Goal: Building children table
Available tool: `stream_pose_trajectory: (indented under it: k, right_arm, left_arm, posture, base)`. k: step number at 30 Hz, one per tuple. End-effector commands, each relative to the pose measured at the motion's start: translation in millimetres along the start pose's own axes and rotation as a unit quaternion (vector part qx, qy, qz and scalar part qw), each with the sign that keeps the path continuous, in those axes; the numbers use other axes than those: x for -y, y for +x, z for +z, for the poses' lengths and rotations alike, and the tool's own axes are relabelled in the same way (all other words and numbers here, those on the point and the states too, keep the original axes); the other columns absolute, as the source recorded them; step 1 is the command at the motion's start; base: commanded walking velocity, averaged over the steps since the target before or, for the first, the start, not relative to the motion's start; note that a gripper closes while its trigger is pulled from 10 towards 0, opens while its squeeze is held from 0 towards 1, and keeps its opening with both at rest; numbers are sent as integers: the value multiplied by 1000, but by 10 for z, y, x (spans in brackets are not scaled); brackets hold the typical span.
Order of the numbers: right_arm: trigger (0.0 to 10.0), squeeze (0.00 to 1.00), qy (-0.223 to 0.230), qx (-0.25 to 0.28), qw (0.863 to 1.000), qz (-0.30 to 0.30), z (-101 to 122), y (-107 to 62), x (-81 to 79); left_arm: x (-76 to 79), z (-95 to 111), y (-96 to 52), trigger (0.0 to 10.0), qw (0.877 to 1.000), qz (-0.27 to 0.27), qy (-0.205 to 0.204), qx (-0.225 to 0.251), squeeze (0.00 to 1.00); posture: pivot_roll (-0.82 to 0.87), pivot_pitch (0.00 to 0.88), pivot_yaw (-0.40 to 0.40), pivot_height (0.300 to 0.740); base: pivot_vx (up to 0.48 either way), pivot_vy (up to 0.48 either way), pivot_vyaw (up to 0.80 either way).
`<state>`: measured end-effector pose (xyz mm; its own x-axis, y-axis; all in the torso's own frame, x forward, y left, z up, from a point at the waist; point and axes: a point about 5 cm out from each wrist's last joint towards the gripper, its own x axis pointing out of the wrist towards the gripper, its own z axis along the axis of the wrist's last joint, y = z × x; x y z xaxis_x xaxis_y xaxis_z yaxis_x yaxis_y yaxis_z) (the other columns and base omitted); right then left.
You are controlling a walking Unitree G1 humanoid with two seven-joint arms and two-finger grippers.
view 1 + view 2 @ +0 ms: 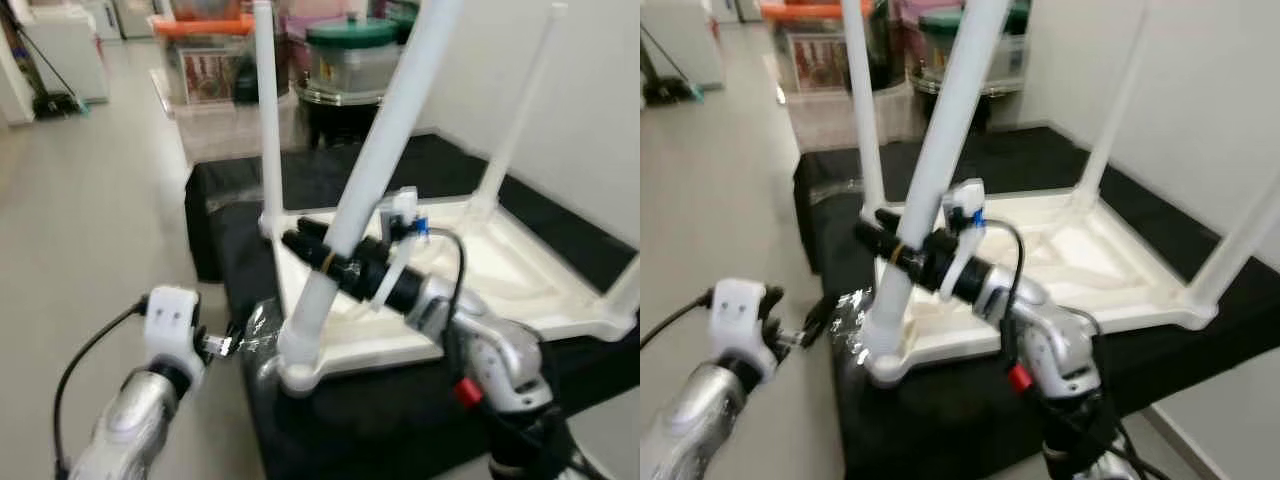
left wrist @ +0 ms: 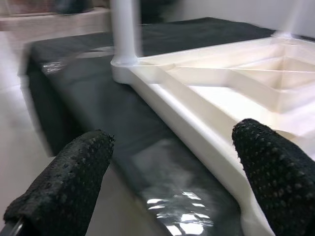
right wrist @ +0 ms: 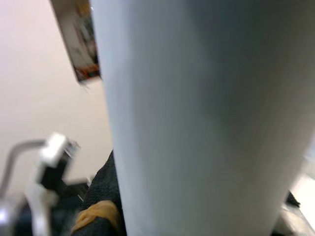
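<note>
Right gripper (image 1: 322,250) clamped on the tilted near-left table leg (image 1: 375,160), foot in the corner socket of the upturned tabletop (image 1: 500,270) on the black platform (image 1: 330,420); left gripper (image 1: 232,340) spread, empty, near-left—risk: slanted leg jams or levers out.

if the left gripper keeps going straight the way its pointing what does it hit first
Most likely the near edge of the upturned white tabletop. The left gripper, fingers open, points along the black cloth toward that rim, close to the corner socket where the right gripper holds the tilted leg. Depth is uncertain.
</note>
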<state>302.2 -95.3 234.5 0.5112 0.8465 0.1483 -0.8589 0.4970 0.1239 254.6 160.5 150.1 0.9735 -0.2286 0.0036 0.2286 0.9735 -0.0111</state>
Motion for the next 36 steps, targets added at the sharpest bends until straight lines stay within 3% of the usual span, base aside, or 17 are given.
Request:
stream_pose_trajectory:
  k: [1, 6, 12, 15, 23, 29, 36]
  right_arm:
    - [10000, 0, -12, 2, 1000, 17, 6, 44, -52]
    - [10000, 0, -51, -20, 998, 26, -69, 86, -31]
    - [10000, 0, -63, -18, 997, 33, -78, 133, -22]
    - [10000, 0, -91, -26, 994, 47, -128, 212, 1]
    - [10000, 0, -101, -34, 991, 81, -165, 317, 63]
    - [10000, 0, -94, -46, 989, 105, -233, 287, 88]
    - [10000, 0, -81, -73, 986, 124, -361, 129, 149]
  left_arm:
    - [-30, -29, -19, 10000, 1000, 7, 10, -7, 0]
    - [-25, -93, -82, 10000, 1000, 2, 12, -22, 0]
    - [-14, -128, -127, 10000, 999, -9, 9, -33, 0]
    - [16, -226, -206, 10000, 997, -35, 21, -63, 0]
    - [-1, -229, -254, 10000, 997, -32, 20, -64, 0]
    - [18, -225, -268, 10000, 998, -32, 14, -62, 0]
    - [9, -225, -288, 10000, 997, -32, 10, -63, 0]
  posture:
    - [75, 0, -54, 740]
    - [89, 0, -55, 740]
    - [89, 0, -55, 740]
    - [106, 0, -56, 740]
    - [136, 0, -75, 740]
    - [145, 0, -82, 740]
    - [145, 0, -83, 740]
  base:
    - [0, 0, 0]
    - [0, 0, 0]
    - [0, 0, 0]
    - [0, 0, 0]
    - [0, 0, 0]
    - [0, 0, 0]
    - [0, 0, 0]
